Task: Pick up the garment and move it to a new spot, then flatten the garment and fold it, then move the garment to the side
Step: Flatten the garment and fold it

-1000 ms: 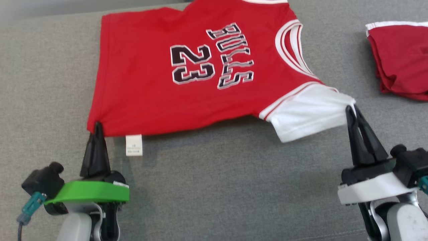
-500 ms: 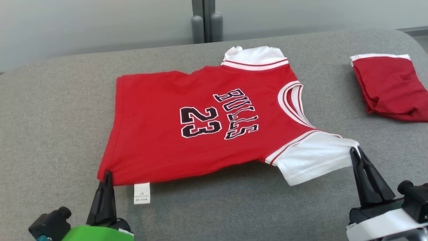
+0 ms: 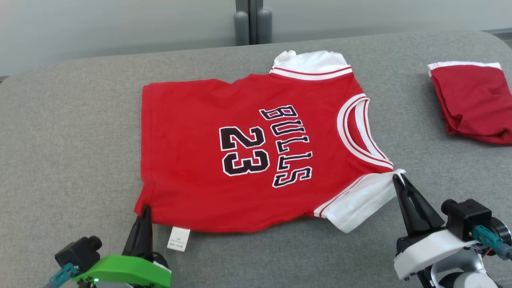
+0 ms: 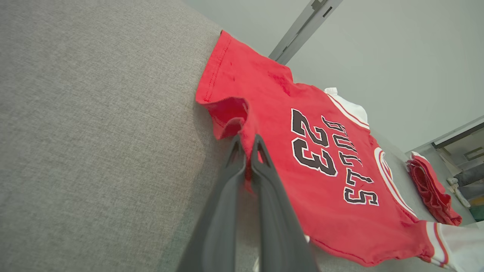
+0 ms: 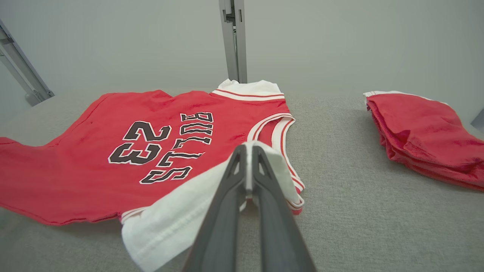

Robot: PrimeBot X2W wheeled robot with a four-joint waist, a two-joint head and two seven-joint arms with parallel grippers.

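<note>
The left gripper (image 3: 145, 210) is seen at the lower left, fingers pointing up, clamped on the hem corner of the shirt (image 3: 240, 160). The right gripper (image 3: 398, 179) is clamped on the near white sleeve (image 3: 360, 204). The shirt is spread print-up on the grey surface (image 3: 72, 132), its long axis left to right, collar rightward. The label (image 3: 178, 239) cannot be read.

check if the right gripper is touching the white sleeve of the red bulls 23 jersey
Touching. The right wrist view shows the right gripper shut on the white sleeve, its edge pinched between the jaws.
</note>
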